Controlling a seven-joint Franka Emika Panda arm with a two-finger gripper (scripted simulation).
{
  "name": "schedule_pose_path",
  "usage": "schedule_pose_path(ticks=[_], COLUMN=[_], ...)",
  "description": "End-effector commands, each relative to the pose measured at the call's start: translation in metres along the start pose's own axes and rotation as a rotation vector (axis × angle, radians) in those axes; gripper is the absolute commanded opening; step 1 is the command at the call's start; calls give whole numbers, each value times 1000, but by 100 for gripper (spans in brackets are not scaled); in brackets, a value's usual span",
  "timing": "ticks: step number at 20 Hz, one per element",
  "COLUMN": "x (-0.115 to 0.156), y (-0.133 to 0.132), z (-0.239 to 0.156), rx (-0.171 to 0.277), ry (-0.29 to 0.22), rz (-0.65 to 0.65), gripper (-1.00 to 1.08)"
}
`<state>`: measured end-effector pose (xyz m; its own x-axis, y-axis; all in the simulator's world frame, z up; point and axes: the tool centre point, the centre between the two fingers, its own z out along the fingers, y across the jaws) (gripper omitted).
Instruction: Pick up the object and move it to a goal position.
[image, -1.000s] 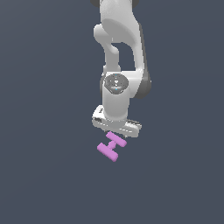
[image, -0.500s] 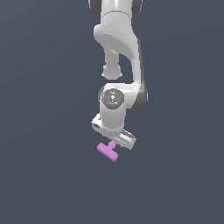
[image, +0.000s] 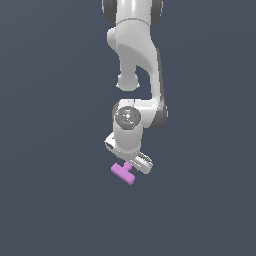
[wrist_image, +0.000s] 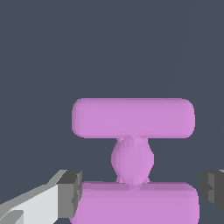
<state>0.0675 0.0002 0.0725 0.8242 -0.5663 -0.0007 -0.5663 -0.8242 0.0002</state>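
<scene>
The arm has come down over the last second, and the gripper (wrist_image: 139, 199) (fingers spread, not yet pinching) is still above the near bar of the pink H-shaped block (image: 123, 173) on the desk; further lowering should come next.

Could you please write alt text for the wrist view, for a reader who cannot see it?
A pink H-shaped block takes up the lower middle of the frame on a plain dark grey ground: two parallel bars joined by a short rounded crossbar. The hand is open, its dark fingertips flanking the ends of the nearer bar.
</scene>
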Motion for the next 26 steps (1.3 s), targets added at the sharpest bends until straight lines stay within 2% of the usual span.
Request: schedule_pose_path(ticks=[1,11,17,18,26], x=[0,-1,1,1,1], y=[0,1,0,0,0], z=[1,44,50,50,50], rx=[0,0,0,0,0], ry=[0,1,1,1,1], rz=[0,5,5,5,5], gripper=[100,100,100,-100,-100])
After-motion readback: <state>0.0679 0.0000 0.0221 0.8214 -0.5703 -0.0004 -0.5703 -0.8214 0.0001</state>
